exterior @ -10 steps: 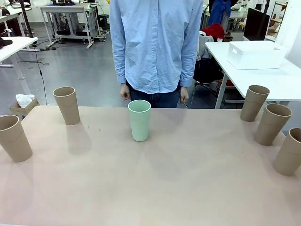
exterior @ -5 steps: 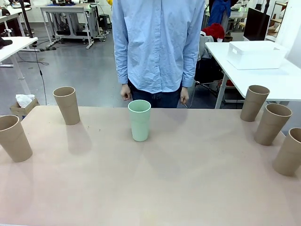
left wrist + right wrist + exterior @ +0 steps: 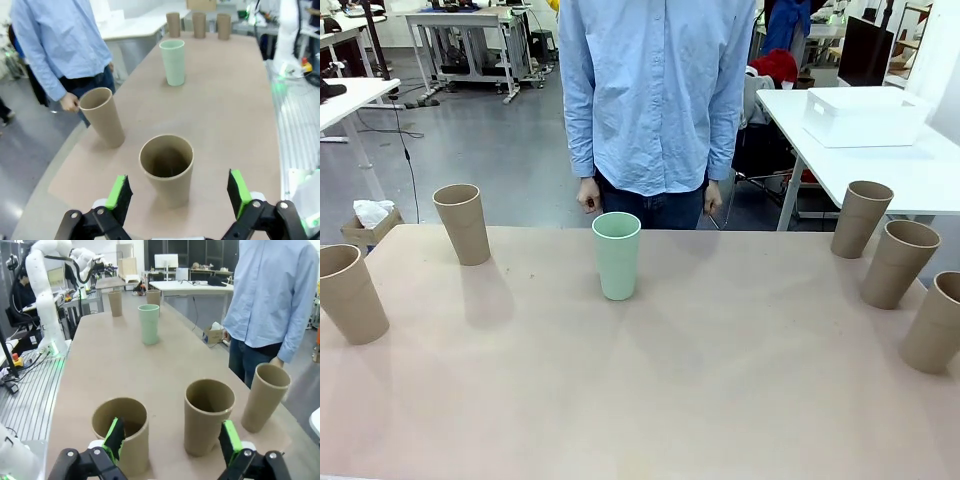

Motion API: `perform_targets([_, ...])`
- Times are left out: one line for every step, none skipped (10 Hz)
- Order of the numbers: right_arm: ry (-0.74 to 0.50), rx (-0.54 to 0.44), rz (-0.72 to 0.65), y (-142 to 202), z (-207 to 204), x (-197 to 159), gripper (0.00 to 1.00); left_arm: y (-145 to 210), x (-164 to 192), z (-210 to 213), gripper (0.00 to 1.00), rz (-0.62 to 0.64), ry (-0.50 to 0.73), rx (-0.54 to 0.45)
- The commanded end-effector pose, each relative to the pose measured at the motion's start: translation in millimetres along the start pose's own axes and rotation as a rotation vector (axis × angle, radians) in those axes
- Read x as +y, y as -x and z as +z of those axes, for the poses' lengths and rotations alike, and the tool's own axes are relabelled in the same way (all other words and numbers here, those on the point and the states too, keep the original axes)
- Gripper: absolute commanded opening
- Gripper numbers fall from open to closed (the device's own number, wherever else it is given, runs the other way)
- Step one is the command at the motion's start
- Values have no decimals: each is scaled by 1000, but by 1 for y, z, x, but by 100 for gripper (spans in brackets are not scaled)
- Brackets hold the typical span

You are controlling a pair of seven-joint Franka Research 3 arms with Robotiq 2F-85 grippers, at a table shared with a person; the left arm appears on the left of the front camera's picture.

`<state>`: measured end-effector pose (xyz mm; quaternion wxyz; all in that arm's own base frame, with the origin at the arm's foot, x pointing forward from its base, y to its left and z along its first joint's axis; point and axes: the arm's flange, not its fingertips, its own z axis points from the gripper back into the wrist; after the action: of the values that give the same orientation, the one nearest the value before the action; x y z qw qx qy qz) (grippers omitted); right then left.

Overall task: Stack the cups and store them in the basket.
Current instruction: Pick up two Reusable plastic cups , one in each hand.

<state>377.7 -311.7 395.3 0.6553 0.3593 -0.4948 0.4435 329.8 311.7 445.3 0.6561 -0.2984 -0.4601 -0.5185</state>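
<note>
The pale beige table [image 3: 650,400] holds the mint cup [image 3: 617,256] near its far middle, two tan cups [image 3: 463,223] at the left and three tan cups [image 3: 899,263] at the right. The basket [image 3: 863,117] sits apart on a white side table [image 3: 930,180] (across the grey-floored lab). The left gripper [image 3: 178,192] and right gripper [image 3: 172,440] both hang spread wide, empty.

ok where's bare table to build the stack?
Near half of the table, in front of the mint cup, is bare. Also both sides of it, up to the left tan pair and right tan trio. Right edge is crowded.
</note>
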Motion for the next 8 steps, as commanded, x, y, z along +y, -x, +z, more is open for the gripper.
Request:
perform_targets([-29,-55,25,29,5,-11,100,29,16,12,100,-44,13,-83])
perform_targets([-65,-82,10,48,6,-10,100,46,19,11,100,-32,16,-95])
perform_targets([-75,-95,10,58,7,-11,100,56,24,6,100,-22,25,-111])
perform_targets([-83,-119,16,58,-1,-7,100,59,25,-3,100,3,13,-136])
perform_targets([-42,-70,-21,61,-5,-5,100,55,11,2,100,-11,10,-83])
perform_targets([-42,-70,-21,61,-5,-5,100,55,11,2,100,-11,10,-83])
perform_targets([-42,-70,-21,61,-5,-5,100,55,11,2,100,-11,10,-83])
perform_targets([-42,-70,-21,61,-5,-5,100,55,11,2,100,-11,10,-83])
